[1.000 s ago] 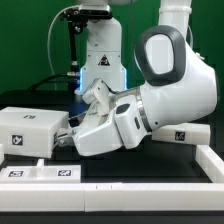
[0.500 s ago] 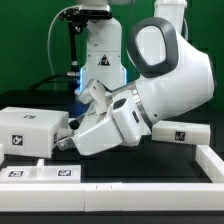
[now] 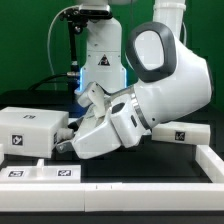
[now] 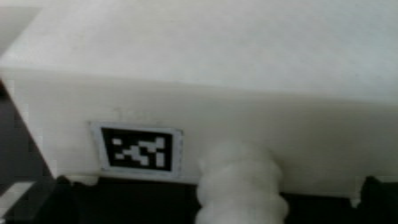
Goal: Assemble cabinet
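Note:
The cabinet's white boxy body [image 3: 30, 130] lies on the black table at the exterior view's left and shows a black-and-white tag on its side. My gripper [image 3: 68, 137] lies low and points at its right end, close against it. In the wrist view the body's white face [image 4: 196, 80] fills the picture, with a tag [image 4: 139, 150] on it. A rounded white stub [image 4: 240, 185] sticks out beside the tag. My dark fingers [image 4: 25, 200] stand far apart at the picture's edges, and the stub lies between them untouched. The gripper is open and holds nothing.
A second white tagged part [image 3: 182, 132] lies behind the arm at the exterior view's right. The marker board [image 3: 40, 172] lies flat at the front left. A raised white rail [image 3: 214, 166] runs along the front right. A white robot base [image 3: 100, 50] stands behind.
The arm's big rounded joint has swung toward the exterior view's left and the wrist has shifted a little. The cabinet body has stayed put.

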`<state>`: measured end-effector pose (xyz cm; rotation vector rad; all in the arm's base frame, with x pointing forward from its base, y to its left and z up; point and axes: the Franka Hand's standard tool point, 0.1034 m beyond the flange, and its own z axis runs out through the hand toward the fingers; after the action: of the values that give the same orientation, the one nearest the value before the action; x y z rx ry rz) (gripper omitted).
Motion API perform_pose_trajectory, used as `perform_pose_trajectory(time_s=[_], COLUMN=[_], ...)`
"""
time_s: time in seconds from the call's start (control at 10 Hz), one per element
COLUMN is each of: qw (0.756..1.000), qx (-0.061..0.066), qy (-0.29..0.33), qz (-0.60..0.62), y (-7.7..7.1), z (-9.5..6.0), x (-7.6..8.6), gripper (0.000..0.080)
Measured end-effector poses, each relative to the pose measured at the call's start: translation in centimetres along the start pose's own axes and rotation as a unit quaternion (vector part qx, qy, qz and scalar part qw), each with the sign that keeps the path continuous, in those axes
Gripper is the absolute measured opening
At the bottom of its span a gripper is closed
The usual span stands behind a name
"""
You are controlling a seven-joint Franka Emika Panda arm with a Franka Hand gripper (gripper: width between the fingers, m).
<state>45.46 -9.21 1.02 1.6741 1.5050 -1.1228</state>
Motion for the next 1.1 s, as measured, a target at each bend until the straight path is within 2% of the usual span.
perform_pose_trajectory(time_s=[0.1, 0.4, 0.5, 0.6, 1.1], qw=[1.000, 1.000, 1.000, 1.000, 1.000], qx=[0.000, 0.000, 0.000, 0.000, 0.001], qy=[0.000, 0.000, 0.000, 0.000, -0.002], qz=[0.000, 0.000, 0.000, -0.001, 0.000], y=[0.02, 0.01, 0.00, -0.01, -0.03], z=[0.00, 0.01, 0.02, 0.03, -0.06], x=[-0.01, 0.00, 0.01, -0.01, -0.09], gripper=[0.0795, 0.0397, 0.0397, 0.0217, 0.0216])
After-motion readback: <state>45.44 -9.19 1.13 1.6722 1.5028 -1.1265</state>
